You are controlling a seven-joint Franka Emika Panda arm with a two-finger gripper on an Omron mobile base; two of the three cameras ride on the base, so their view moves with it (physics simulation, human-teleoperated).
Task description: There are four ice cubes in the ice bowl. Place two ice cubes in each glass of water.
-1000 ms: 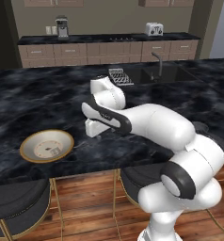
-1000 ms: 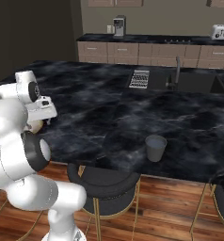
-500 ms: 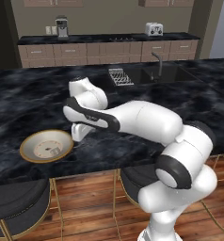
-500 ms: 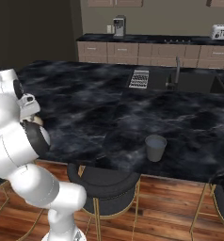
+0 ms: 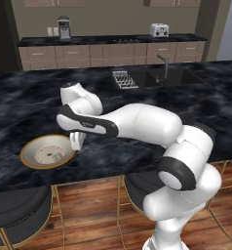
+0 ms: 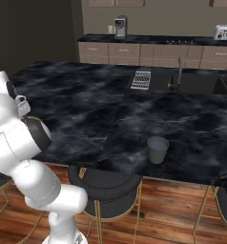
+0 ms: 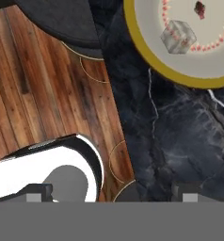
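Observation:
The ice bowl [image 5: 28,156], tan-gold rimmed with a cream inside, sits near the front edge of the dark marble counter, at the left. A pale ice cube [image 7: 178,37] lies inside it, and small lumps [image 5: 54,156] show there in the left base view too. My gripper [image 5: 77,142] hangs just right of the bowl's rim [image 7: 151,66], pointing down, its jaws wide apart and holding nothing. In the hand view the gripper [image 7: 112,198] is over bare counter beside the bowl. One glass of water [image 6: 158,149] stands far to the right, near the counter's front edge.
Dark round stools [image 5: 18,207] with gold frames stand under the counter's front edge [image 5: 88,178]. A sink with a faucet [image 5: 163,68] and a dish rack [image 5: 124,79] lie at the counter's far side. The back counter carries a toaster [image 5: 158,30] and a coffee machine [image 5: 63,28].
The arm has swung left across the counter and lowered. The hand, earlier near the counter's middle, now hangs at the bowl's right rim. Bowl and glass have not moved.

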